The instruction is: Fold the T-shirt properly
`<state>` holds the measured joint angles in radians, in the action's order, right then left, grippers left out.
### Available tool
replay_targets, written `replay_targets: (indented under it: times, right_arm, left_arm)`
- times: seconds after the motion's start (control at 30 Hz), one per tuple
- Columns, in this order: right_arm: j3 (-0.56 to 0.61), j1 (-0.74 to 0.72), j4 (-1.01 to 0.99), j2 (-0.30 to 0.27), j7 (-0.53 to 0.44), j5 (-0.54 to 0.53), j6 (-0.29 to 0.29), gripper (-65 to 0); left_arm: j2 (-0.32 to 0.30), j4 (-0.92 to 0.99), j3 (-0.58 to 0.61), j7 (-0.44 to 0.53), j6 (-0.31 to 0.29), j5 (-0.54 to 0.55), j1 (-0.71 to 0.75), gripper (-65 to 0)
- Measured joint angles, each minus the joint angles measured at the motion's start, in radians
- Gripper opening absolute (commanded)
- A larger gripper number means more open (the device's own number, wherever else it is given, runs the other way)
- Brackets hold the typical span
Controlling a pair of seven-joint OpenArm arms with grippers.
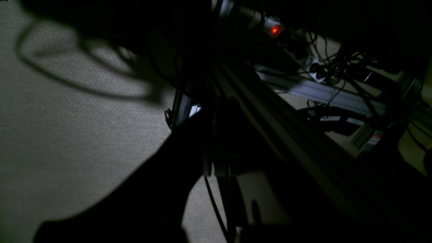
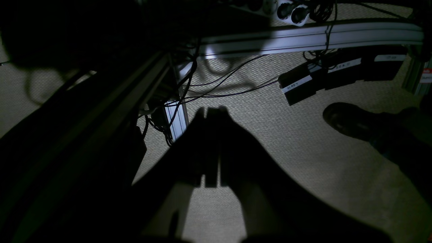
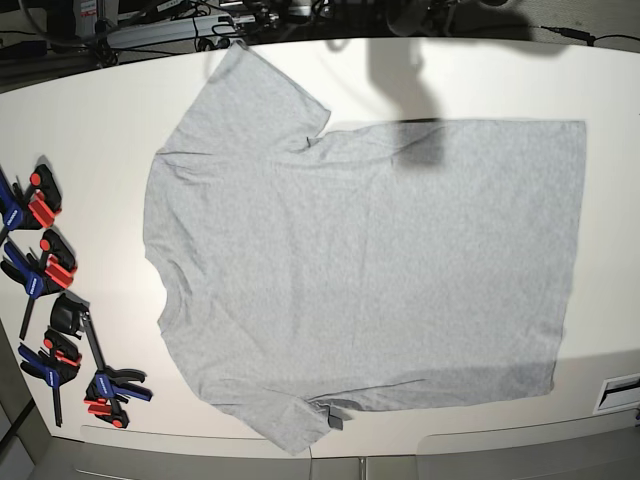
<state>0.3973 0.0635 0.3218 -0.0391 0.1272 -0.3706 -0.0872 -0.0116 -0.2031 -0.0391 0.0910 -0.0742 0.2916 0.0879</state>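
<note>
The light grey T-shirt [image 3: 370,270] lies spread flat on the white table [image 3: 90,130] in the base view, plain side up. Its neck points left, its sleeves point up and down, and its hem runs down the right side. Neither arm shows in the base view. The right wrist view looks down at the carpet; my right gripper [image 2: 211,113] is a dark silhouette with its fingers pressed together, holding nothing. In the left wrist view my left gripper [image 1: 199,125] is only a dark shape over the floor and holds no cloth.
Several red, blue and black clamps [image 3: 50,270] lie along the table's left edge. A shadow falls on the shirt's top edge. Under the table are an aluminium frame [image 2: 303,37], cables, labelled black boxes [image 2: 300,86], a shoe [image 2: 351,119] and a lit power strip [image 1: 275,30].
</note>
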Motion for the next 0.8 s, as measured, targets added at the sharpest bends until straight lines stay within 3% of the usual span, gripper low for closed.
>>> replay_targets:
  times: [0.8]
  right_arm:
    - [0.0, 0.0, 0.0, 0.0, 0.0, 0.0, 0.0, -65.0]
  left_arm:
    - [0.0, -0.028, 0.0, 0.007, 0.0, 0.0, 0.005, -65.0]
